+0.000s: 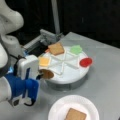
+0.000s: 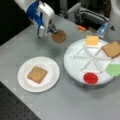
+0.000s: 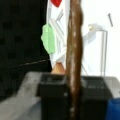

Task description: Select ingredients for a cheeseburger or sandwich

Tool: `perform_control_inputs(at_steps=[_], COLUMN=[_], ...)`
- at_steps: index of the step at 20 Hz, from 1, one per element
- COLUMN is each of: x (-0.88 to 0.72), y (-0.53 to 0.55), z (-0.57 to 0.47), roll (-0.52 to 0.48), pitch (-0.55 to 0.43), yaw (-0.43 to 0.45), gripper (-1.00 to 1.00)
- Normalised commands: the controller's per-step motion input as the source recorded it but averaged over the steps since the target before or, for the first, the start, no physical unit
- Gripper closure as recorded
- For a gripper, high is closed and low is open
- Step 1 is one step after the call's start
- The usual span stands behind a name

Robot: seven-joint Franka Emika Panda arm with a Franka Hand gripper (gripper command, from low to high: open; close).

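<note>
Bread square [image 2: 37, 74] lies alone on the white plate [image 2: 51, 64], nearest the lens. Beyond it the gripper [image 2: 53, 30] is clamped on the brown patty [image 2: 59, 36], held edge-on above the table beside the tray [image 2: 72, 62]. Judgement: keep the pinch firm and centre over the bread before lowering.

Bread square [image 1: 75, 115] on plate [image 1: 56, 110]: cut by a front view's bottom edge. Patty [image 3: 74, 57]: runs past wrist view's top and bottom. Fingertips: on either side of patty [image 1: 47, 74].
</note>
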Motion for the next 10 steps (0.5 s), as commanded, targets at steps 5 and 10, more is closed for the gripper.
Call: perform_control_inputs(at_steps=[5,10], x=[0.55,0.63], y=[-0.31,-0.31], z=[0.01,-0.01], roll=[-0.228,-0.266], pitch=[0.149,0.169], yaw=[0.357,0.358], gripper=[1.00,1.00])
